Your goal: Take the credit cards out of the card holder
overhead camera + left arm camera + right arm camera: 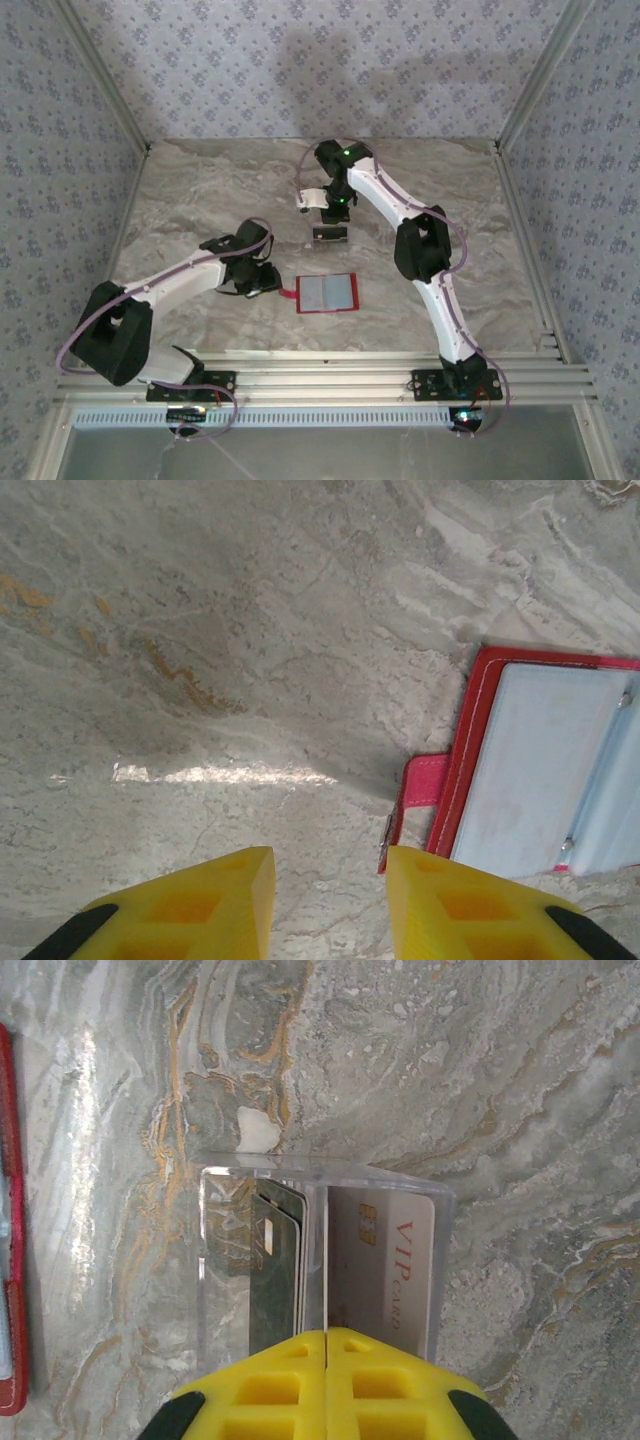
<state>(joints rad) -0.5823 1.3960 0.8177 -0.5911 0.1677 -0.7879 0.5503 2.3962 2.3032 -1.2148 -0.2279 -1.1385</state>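
The red card holder [327, 293] lies open and flat mid-table, its greyish clear pockets [540, 770] facing up and its side tab [424, 780] pointing left. My left gripper [272, 283] is open just left of that tab; its yellow fingers [330, 855] have bare table between them, and the right finger sits close to the tab. The credit cards stand in a clear plastic box [330, 233]: dark cards [275, 1270] on the left, a pale VIP card [385, 1260] on the right. My right gripper [327, 1332] is shut over the box's near side, its fingers pressed together in line with the box's middle divider.
The card holder's red edge [10, 1260] shows at the left of the right wrist view. Marble table [200, 190] spreads around both arms, with patterned walls at the sides and back. An aluminium rail [320, 375] runs along the near edge.
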